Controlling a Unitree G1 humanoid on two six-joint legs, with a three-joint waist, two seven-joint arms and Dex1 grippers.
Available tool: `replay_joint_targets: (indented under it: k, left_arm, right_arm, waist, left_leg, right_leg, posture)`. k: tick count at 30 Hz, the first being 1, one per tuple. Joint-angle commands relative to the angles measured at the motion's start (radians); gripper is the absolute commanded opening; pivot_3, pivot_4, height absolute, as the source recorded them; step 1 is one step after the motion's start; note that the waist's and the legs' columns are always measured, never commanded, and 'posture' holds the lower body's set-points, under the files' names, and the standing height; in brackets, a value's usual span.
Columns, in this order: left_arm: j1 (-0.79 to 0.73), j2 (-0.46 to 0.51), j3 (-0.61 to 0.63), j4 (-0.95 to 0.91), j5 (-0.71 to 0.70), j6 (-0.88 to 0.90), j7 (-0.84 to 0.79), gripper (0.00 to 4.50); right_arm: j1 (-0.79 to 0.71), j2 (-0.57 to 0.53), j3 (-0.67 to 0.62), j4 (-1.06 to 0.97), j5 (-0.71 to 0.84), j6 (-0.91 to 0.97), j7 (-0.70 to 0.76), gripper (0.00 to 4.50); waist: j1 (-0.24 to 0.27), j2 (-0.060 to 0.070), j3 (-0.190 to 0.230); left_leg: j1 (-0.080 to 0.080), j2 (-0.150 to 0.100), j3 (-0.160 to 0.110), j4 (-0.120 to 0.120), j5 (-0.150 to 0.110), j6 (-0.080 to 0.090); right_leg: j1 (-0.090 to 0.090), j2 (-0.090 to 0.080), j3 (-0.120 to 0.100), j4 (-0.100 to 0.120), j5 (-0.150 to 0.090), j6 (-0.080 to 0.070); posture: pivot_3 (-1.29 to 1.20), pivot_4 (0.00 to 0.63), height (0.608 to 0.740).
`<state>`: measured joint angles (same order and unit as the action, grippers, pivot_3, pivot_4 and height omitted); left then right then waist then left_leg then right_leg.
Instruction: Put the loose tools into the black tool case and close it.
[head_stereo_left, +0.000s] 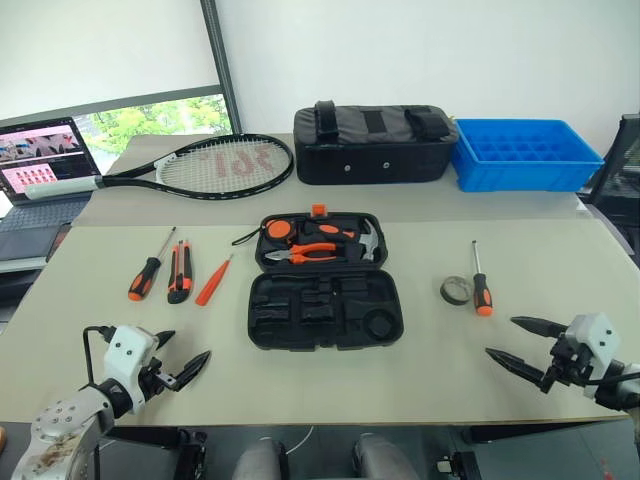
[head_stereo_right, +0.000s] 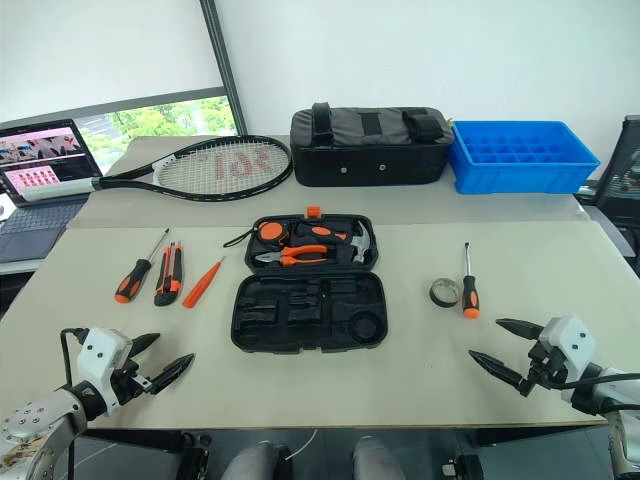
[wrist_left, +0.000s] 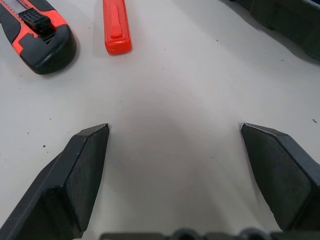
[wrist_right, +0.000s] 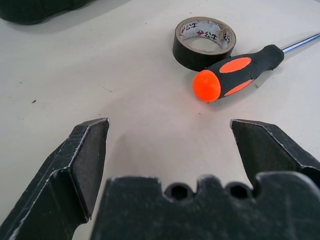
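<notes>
Tool case (head_stereo_left: 325, 282) lies open and flat at the middle of the beige table (head_stereo_left: 420, 370): black moulded plastic, small orange latch on its far edge. Far half holds orange-handled pliers, a hammer and a tape measure in their slots; near half shows bare moulded slots. To the left of the case, three items side by side: left screwdriver (head_stereo_left: 147, 272) with orange-and-black handle, utility knife (head_stereo_left: 180, 273), slim orange pointed tool (head_stereo_left: 213, 281). To the right of the case: dark tape roll (head_stereo_left: 456, 290) touching or just beside the handle of the right screwdriver (head_stereo_left: 482, 288). Left gripper (head_stereo_left: 183, 353) near the table's front left edge, fingers spread wide, holding nothing. Right gripper (head_stereo_left: 513, 341) near the front right, fingers likewise spread, empty. Further back: tennis racket (head_stereo_left: 215, 163), black fabric bag (head_stereo_left: 372, 143), blue plastic tray (head_stereo_left: 525, 155); laptop (head_stereo_left: 40, 165) at far left, white wall behind.
</notes>
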<state>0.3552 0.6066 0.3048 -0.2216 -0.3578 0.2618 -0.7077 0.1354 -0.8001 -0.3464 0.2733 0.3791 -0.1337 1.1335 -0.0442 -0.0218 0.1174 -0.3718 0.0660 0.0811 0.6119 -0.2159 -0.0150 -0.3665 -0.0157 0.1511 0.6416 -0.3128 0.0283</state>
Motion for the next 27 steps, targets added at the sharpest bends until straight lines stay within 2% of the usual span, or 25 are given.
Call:
replay_joint_targets:
  k: [1, 8, 12, 15, 20, 27]
  left_arm:
    - [0.008, 0.002, 0.006, -0.017, 0.002, -0.01, -0.003, 4.5]
    - [0.009, -0.022, 0.04, -0.014, -0.013, -0.035, 0.001, 4.5]
    - [-0.042, -0.046, 0.112, -0.017, -0.103, -0.034, -0.003, 4.5]
    - [-0.12, -0.056, 0.171, 0.004, -0.154, -0.004, 0.052, 4.5]
    - [-0.263, -0.023, 0.23, 0.076, -0.144, 0.064, 0.177, 4.5]
    - [-0.436, 0.075, 0.191, 0.263, -0.08, 0.175, 0.249, 4.5]
  right_arm:
    - [-0.002, -0.023, -0.035, 0.01, 0.014, -0.013, 0.012, 4.49]
    - [-0.026, -0.028, -0.041, 0.056, 0.015, -0.048, 0.043, 4.49]
    - [-0.042, -0.027, -0.041, -0.012, 0.057, -0.012, 0.076, 4.49]
    - [-0.048, -0.026, -0.013, -0.096, 0.084, 0.025, 0.109, 4.49]
    - [-0.107, -0.012, 0.01, -0.255, 0.169, 0.145, 0.104, 4.49]
    - [-0.228, 0.032, 0.054, -0.427, 0.278, 0.295, 0.042, 4.49]
  waist:
    - [0.0, 0.0, 0.0]
    - [-0.001, 0.0, 0.0]
    - [-0.001, 0.0, 0.0]
    - [0.0, 0.0, 0.0]
    - [-0.001, 0.0, 0.0]
    - [0.001, -0.001, 0.0]
  left_leg:
    - [0.0, 0.0, 0.0, 0.0, 0.0, 0.0]
    - [0.0, 0.0, 0.0, 0.0, 0.0, 0.0]
    - [0.0, 0.0, 0.0, 0.0, 0.0, 0.0]
    - [0.0, 0.0, 0.0, 0.0, 0.0, 0.0]
    - [0.0, 0.0, -0.001, 0.001, 0.0, 0.0]
    - [-0.001, 0.001, -0.004, 0.0, 0.0, 0.0]
  right_leg:
    - [0.0, 0.0, 0.0, 0.0, 0.0, 0.0]
    - [0.0, 0.0, 0.0, 0.0, 0.0, 0.0]
    - [0.0, 0.0, 0.0, 0.0, 0.0, 0.0]
    - [0.0, 0.0, 0.0, 0.0, 0.0, 0.0]
    - [0.001, 0.0, -0.001, 0.001, -0.001, 0.002]
    - [0.0, 0.002, -0.003, 0.001, 0.001, 0.0]
  posture:
    - [0.0, 0.15, 0.708]
    - [0.0, 0.15, 0.708]
    - [0.0, 0.15, 0.708]
    - [0.0, 0.15, 0.708]
    - [0.0, 0.15, 0.708]
    - [0.0, 0.15, 0.708]
